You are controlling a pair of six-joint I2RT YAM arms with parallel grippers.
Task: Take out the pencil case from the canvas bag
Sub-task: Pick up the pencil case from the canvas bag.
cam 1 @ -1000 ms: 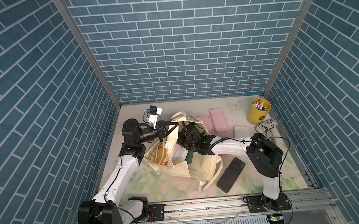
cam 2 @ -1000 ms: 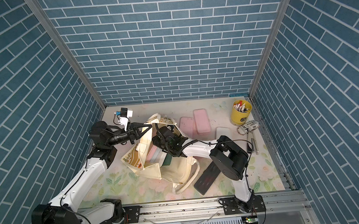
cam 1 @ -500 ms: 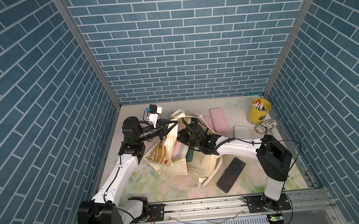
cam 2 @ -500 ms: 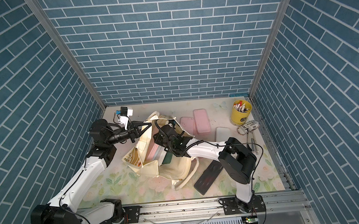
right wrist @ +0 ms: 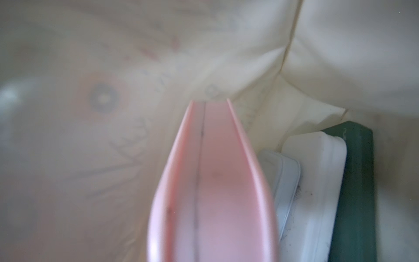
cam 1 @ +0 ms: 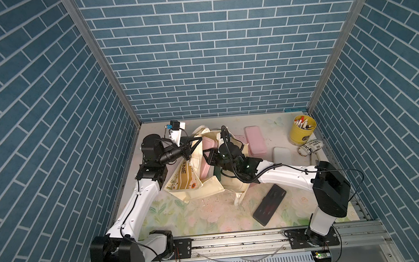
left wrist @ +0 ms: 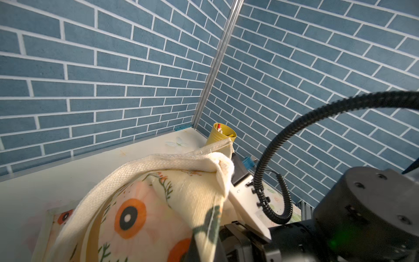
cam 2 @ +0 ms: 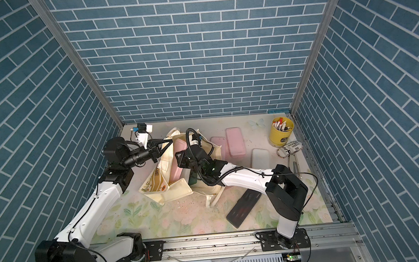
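The canvas bag [cam 1: 198, 192] gapes open. Inside, a pink case [right wrist: 210, 181], white cases [right wrist: 315, 181] and a green case [right wrist: 356, 181] sit packed tight. The table [cam 1: 197, 219] has room at the bag's 6 o'clock. A black case [cam 1: 269, 207] lies at 4.

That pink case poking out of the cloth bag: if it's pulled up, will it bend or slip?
Likely stiff: the pink pencil case keeps straight edges and a hard seam line, while the canvas bag around it sags. Its smooth, slightly shiny shell may slip in the right gripper. It looks slim, so probably light.
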